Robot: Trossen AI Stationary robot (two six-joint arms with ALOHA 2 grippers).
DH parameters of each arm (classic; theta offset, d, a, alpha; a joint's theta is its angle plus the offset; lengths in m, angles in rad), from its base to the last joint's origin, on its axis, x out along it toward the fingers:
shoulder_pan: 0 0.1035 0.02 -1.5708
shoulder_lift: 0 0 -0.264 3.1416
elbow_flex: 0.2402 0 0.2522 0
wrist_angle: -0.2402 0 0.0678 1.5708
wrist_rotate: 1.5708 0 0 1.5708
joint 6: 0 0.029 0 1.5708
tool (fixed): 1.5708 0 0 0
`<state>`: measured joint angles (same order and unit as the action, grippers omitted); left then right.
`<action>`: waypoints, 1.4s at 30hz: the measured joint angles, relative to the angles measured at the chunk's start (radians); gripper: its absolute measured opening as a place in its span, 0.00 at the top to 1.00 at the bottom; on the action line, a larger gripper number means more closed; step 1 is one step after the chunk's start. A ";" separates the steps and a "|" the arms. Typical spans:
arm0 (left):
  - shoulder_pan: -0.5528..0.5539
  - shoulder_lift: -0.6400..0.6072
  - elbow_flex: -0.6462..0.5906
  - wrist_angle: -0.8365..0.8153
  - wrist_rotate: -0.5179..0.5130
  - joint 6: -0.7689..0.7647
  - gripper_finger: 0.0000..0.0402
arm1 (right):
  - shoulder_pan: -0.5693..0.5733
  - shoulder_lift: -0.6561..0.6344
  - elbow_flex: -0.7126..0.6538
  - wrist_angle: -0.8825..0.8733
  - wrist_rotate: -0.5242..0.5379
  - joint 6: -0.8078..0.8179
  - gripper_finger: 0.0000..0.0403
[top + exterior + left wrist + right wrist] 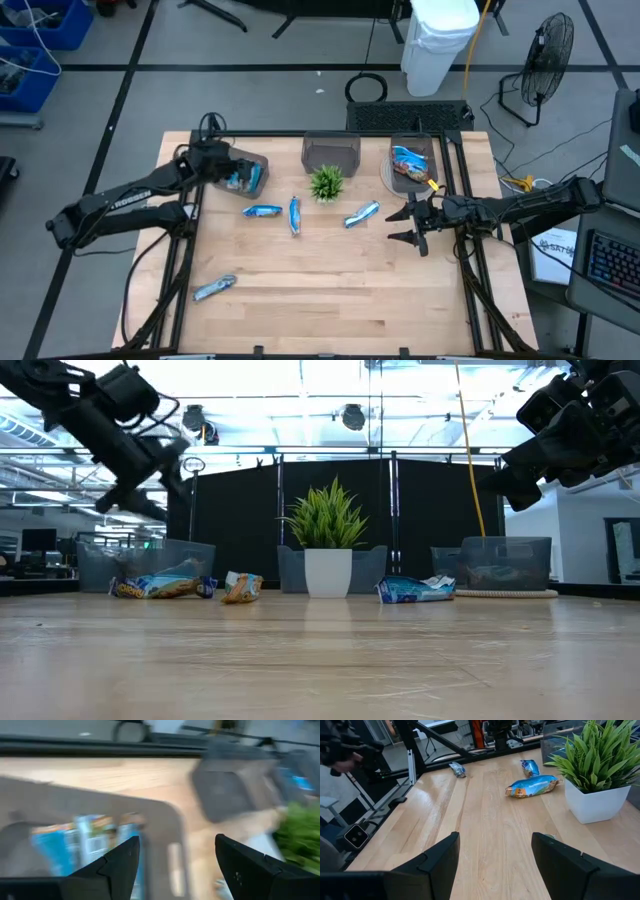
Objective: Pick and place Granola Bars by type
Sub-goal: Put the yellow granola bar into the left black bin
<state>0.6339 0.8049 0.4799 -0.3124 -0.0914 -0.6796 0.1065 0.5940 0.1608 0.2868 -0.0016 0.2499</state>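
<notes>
Left gripper (243, 176) hovers with its fingers spread and empty above the grey plastic bin at the table's far left (252, 163), which holds blue-wrapped bars (65, 845). Right gripper (409, 224) hangs released, holding nothing, over bare light wooden table (330, 290) just in front of the grey right-hand bin (412, 150), where a blue bar (410, 162) lies. Four shiny blue-and-white wrapped granola bars lie loose on the wood: one (262, 211) with its long axis across the table, one (294, 215) pointing front to back, one (362, 214) slanted beside the small green spiky plant in a white pot (326, 182), and one (214, 288) slanted near the front left, well apart from the others. An empty grey middle bin (331, 152) stands behind the plant.
</notes>
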 joint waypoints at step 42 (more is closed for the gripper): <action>-0.614 0.477 0.778 -0.424 -0.519 -0.417 0.47 | 0.000 0.000 0.000 0.000 0.000 0.000 0.41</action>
<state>0.0202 1.2818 1.2574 -0.7365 -0.6109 -1.0962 0.1064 0.5941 0.1608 0.2867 -0.0017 0.2499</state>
